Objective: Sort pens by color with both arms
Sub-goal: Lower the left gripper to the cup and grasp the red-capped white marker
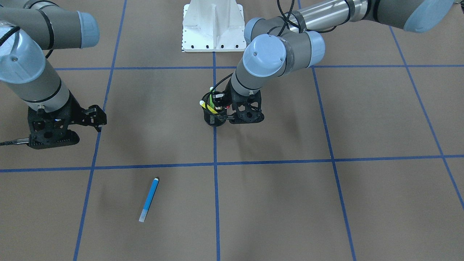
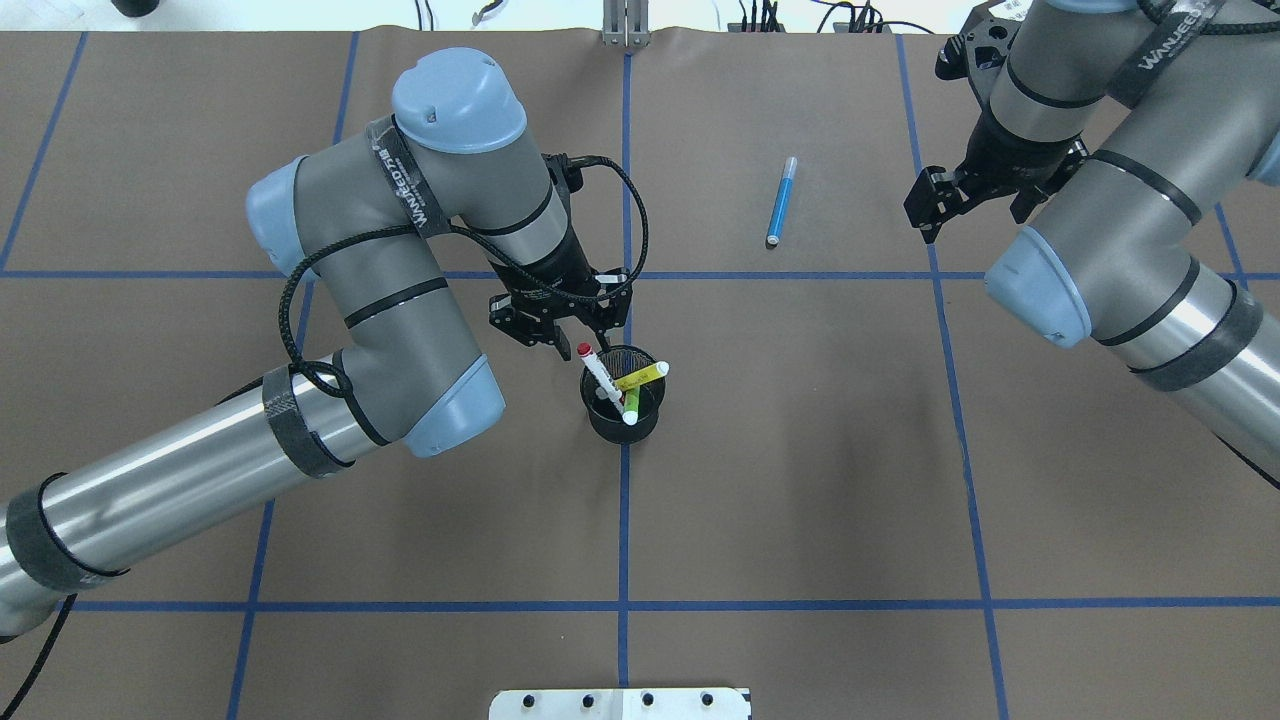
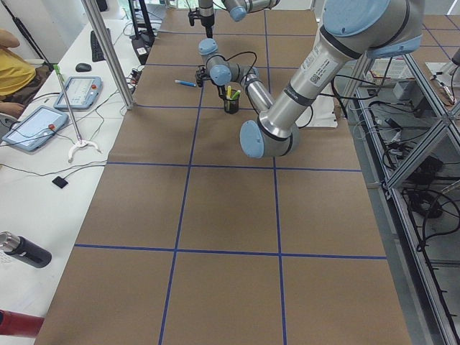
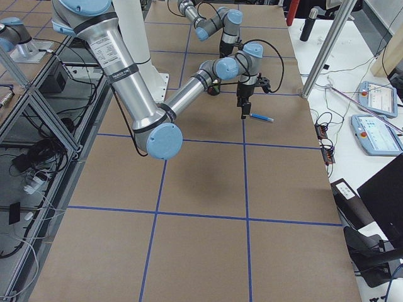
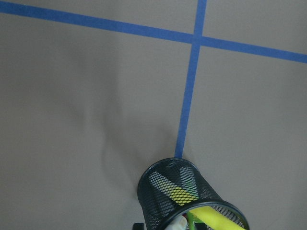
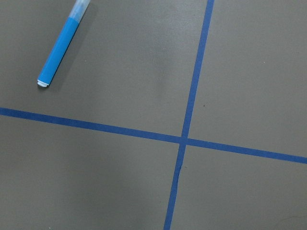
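Though pale-capped, the blue pen (image 2: 781, 201) lies flat — slim.

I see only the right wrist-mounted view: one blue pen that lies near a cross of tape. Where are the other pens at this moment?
Observer: The yellow pen, the green pen and the red-capped pen stand together in the black mesh cup.
Operator: Is the left arm busy with them?
Observer: The left gripper hangs close beside the cup, jaws open, holding nothing.
Operator: And my own jaws?
Observer: The right gripper is open and empty, off to one side of the blue pen, not touching it.
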You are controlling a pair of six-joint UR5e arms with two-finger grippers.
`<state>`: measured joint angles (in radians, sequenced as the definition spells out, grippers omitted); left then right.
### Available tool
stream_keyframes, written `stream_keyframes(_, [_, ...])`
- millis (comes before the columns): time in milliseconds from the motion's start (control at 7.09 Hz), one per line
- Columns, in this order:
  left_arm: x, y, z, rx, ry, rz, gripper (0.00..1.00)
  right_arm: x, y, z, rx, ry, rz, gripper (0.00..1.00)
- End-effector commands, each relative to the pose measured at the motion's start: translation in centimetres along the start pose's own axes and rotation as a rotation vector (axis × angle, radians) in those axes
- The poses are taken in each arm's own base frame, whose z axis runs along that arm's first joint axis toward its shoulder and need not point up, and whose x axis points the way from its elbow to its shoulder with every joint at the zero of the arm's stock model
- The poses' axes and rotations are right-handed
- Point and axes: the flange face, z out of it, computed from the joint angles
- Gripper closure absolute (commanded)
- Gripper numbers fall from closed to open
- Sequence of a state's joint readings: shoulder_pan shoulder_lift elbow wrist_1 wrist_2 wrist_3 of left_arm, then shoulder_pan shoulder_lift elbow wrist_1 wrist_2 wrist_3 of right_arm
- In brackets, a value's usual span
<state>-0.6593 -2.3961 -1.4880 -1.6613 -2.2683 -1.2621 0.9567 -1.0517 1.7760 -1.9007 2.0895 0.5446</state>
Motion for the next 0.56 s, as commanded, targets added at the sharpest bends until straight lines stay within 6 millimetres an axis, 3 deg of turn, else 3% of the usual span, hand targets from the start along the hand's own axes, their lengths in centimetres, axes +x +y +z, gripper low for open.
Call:
stream_keyframes(0, [0.01, -0.01, -0.03, 0.0, 0.001, 0.002, 0.68, -0.06, 0.04, 0.16, -0.002, 0.002, 0.0, 0.0])
stream_keyframes(423, [0.26, 0.25, -0.24, 0.001, 0.007, 0.008, 0.7, -0.19, 0.03, 0.15, -0.001, 0.003, -0.002, 0.0])
